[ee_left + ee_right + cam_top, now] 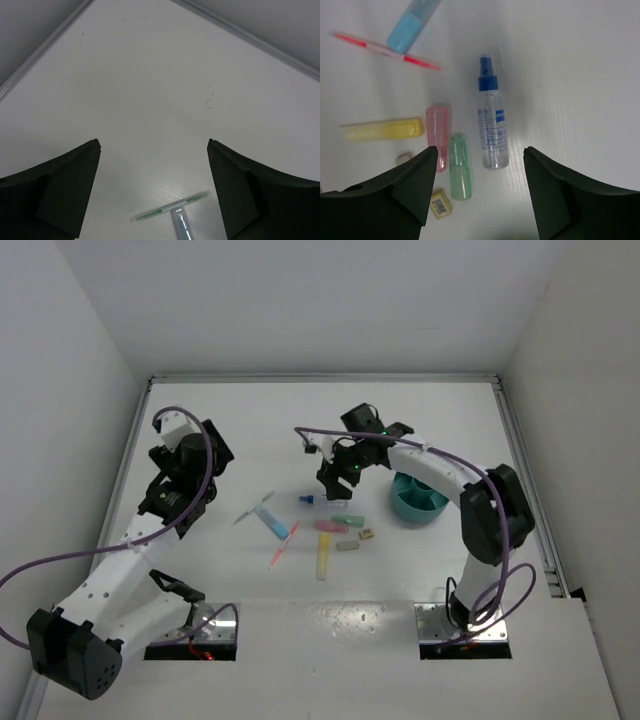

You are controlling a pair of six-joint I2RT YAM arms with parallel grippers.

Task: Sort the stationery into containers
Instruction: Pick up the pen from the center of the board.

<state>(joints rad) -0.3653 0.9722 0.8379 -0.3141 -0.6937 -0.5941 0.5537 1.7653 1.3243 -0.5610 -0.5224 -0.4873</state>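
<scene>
Looks like the pick step: right pincer [479, 149] apart, hovering over the spray bottle [491, 131] at centre frame. Next: move on leftward past it, leaving it on the table. Left pincer [154, 145] apart, still opening and moving.

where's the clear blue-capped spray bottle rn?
Right wrist view, centre: the clear blue-capped plastic spray bottle lies right of the green capsule-shaped stick, under the open right tool.

Robot lab test cell, not a home/office: plain white walls [300, 300] boxing in white tabletop [250, 430], alu rail [325, 377] at edge, left arm [120, 580] + right arm [480, 510] bolted on metal base plates [462, 625].
</scene>
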